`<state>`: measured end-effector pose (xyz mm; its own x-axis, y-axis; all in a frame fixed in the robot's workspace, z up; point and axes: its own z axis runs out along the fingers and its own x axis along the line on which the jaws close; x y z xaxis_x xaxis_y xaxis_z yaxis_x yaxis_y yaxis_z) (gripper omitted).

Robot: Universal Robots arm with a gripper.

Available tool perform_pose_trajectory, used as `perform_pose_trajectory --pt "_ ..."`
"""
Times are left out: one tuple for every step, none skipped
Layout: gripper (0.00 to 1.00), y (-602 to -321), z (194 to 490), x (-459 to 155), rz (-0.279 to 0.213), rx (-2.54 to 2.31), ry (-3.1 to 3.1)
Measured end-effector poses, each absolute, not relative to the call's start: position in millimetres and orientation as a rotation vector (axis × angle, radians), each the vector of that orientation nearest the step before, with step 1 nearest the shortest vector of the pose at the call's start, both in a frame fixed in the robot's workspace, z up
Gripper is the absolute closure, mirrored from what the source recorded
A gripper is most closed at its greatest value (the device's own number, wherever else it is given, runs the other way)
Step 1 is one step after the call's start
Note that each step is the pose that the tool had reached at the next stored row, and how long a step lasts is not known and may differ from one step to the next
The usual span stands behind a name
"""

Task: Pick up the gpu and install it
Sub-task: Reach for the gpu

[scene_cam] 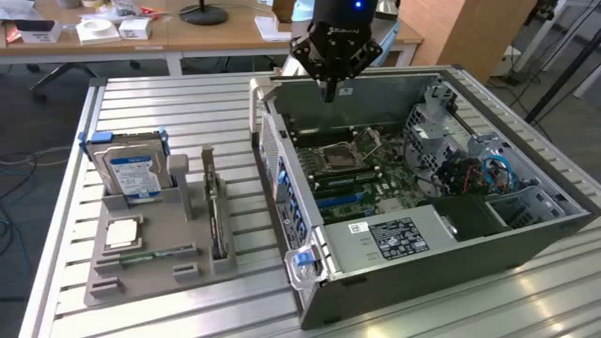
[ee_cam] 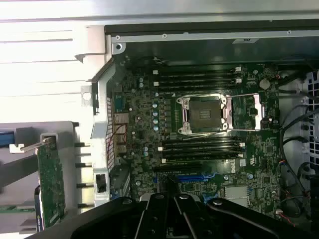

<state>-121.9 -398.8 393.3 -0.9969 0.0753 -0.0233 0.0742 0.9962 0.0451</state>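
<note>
Two views split the story for you: in the exterior view your claw [scene_cam: 329, 95] hangs over the far rim of the open computer case [scene_cam: 526, 232], fingers pressed together and pinching nothing. The gpu [scene_cam: 217, 211] stands on edge in the grey holder [scene_cam: 160, 282] on the slatted desk [scene_cam: 160, 105], well apart from the claw, on the exterior view's left of the case, near the upright hard drive [scene_cam: 131, 172]. Over on the wrist view you're looking down onto the motherboard [ee_cam: 144, 114] and its bare processor socket [ee_cam: 204, 113], and there the gpu's green board face [ee_cam: 51, 181] shows just outside the case wall, where the exterior view gives you its thin top edge.
</note>
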Motion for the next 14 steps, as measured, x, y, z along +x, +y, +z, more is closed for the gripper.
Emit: perform_pose_trajectory --pt "0.90 -398.9 393.3 -121.9 0.069 0.117 3.114" --pt "0.90 -398.9 393.3 -121.9 0.069 0.117 3.114" --pt "0.90 -398.9 393.3 -121.9 0.069 0.117 3.114" --pt "0.90 -398.9 393.3 -121.9 0.069 0.117 3.114" --pt "0.90 -398.9 393.3 -121.9 0.069 0.117 3.114" --pt "0.90 -398.9 393.3 -121.9 0.069 0.117 3.114" --pt "0.90 -398.9 393.3 -121.9 0.069 0.117 3.114" --pt "0.90 -398.9 393.3 -121.9 0.069 0.117 3.114" --pt "0.90 -398.8 393.3 -121.9 0.069 0.117 3.114" --pt "0.90 -398.9 393.3 -121.9 0.069 0.117 3.114" --pt "0.90 -398.8 393.3 -121.9 0.069 0.117 3.114" --pt "0.90 -398.9 393.2 -122.1 0.069 0.117 3.114" --pt "0.90 -398.8 393.0 -122.8 0.069 0.117 3.113" --pt "0.90 -398.8 392.9 -123.6 0.069 0.117 3.113"
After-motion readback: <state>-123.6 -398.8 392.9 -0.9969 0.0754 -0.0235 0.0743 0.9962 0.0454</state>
